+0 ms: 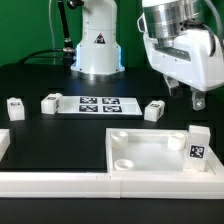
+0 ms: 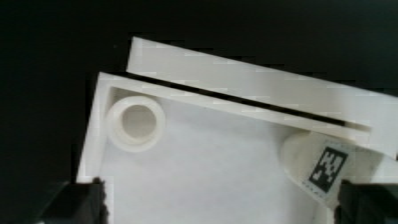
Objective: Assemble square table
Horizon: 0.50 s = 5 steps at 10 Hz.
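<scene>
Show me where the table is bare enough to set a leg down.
Widest bare patch: black table between the marker board, the tabletop and the front rail. Crowded on the exterior view's right: the hand hangs over the tabletop's corner beside a standing leg, a loose leg close by.

The arm's white base (image 1: 98, 45) stands well apart from the gripper (image 1: 186, 96), toward the exterior view's left. The bulky white wrist (image 1: 178, 45) sits directly above the gripper, slightly tilted, so the gripper points downward and hangs in the air. Its two dark fingers (image 2: 79, 204) are spread wide apart.
</scene>
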Motion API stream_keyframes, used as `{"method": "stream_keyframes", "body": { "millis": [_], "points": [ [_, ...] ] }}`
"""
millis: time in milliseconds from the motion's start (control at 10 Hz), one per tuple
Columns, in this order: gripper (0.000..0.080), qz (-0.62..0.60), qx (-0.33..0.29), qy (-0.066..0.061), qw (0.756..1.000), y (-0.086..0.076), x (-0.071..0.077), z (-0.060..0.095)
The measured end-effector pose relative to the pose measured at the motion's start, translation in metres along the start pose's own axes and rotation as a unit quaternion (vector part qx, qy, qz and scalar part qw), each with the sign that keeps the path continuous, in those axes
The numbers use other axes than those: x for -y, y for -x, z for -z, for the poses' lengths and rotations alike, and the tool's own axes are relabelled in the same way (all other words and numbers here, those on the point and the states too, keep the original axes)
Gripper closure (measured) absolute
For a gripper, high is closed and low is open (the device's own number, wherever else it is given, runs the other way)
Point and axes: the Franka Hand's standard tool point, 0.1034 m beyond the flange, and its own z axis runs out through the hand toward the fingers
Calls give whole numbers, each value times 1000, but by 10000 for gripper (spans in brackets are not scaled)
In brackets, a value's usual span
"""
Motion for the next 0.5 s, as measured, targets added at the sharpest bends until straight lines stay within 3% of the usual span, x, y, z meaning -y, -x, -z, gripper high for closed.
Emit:
{"method": "stream_keyframes", "body": {
  "millis": [200, 300, 400, 500],
  "points": [
    [150, 82, -5, -3, 997, 1, -4, -5],
    [150, 143, -8, 8, 990, 7, -28, -23],
    [150, 206, 6, 31, 978, 8, -58, -34],
    [150, 254, 10, 40, 966, 4, -70, -38]
  ]
}}
